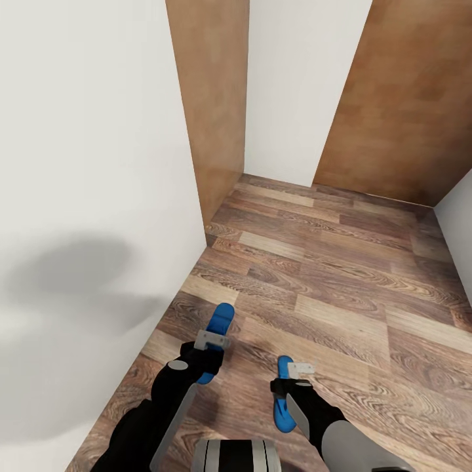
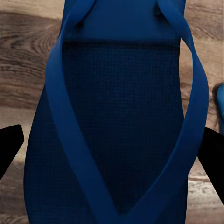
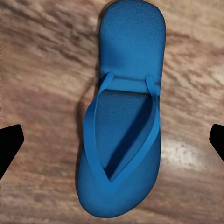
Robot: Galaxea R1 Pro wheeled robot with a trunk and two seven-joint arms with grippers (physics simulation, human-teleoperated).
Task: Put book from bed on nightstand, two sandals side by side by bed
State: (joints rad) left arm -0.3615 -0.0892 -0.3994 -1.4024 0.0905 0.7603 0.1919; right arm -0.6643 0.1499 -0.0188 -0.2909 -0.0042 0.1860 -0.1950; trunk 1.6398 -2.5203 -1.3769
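Two bright blue sandals show. One sandal point(image 1: 219, 321) point(image 2: 116, 116) sits between the fingers of my left gripper point(image 1: 211, 346) point(image 2: 112, 149), which is shut on its sides, above the wood floor. The other sandal point(image 1: 284, 400) point(image 3: 123, 116) lies flat on the floor, straps up, with a shadow at its side. My right gripper point(image 1: 293, 385) point(image 3: 112, 140) hangs open over it, black fingertips point(image 3: 10, 144) well clear of both its edges. A sliver of this sandal point(image 2: 219, 100) shows past the held one. The book, the bed and the nightstand are out of view.
I stand in a narrow passage with a wood-plank floor point(image 1: 341, 275). A white wall point(image 1: 85, 196) runs close along my left. Brown wood panels point(image 1: 213, 98) point(image 1: 406, 98) flank a white wall point(image 1: 298, 85) ahead. Another white wall point(image 1: 459, 223) edges the right.
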